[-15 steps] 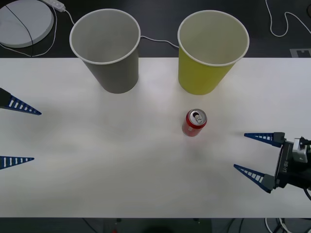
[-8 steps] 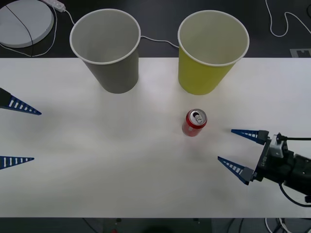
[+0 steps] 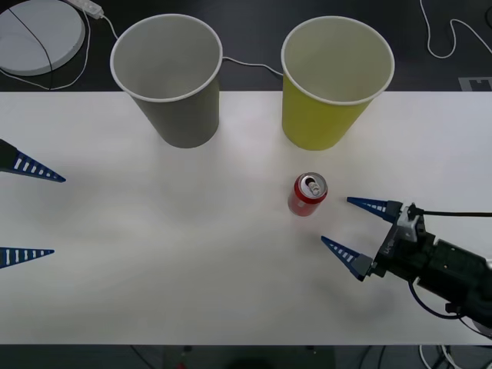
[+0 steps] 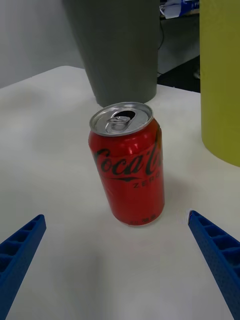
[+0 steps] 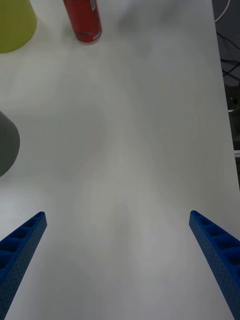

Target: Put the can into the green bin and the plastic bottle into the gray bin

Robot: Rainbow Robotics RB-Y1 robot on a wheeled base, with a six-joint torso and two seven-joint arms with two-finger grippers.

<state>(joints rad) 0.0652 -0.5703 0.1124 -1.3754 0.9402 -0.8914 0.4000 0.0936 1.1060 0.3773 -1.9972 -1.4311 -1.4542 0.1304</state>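
Observation:
The red can (image 3: 308, 194) stands upright on the white table (image 3: 154, 254), just in front of the green bin (image 3: 336, 81). To that bin's left stands the gray bin (image 3: 168, 78). My right gripper (image 3: 347, 223) is open and low over the table, a short way right of the can, fingers pointing at it. From the right wrist, the can (image 4: 128, 164) stands ahead between the spread blue fingers (image 4: 212, 250). My left gripper (image 3: 31, 211) is open at the table's left edge. The plastic bottle is out of view.
Behind the table's far edge lie a white round disc (image 3: 34, 34) at the left and white cables (image 3: 446, 38) at the right. From the left wrist, the can (image 5: 83, 20) and both bins' edges lie far ahead.
My right gripper has moved left and slightly forward toward the can, staying open. The can, both bins and the left gripper have not moved.

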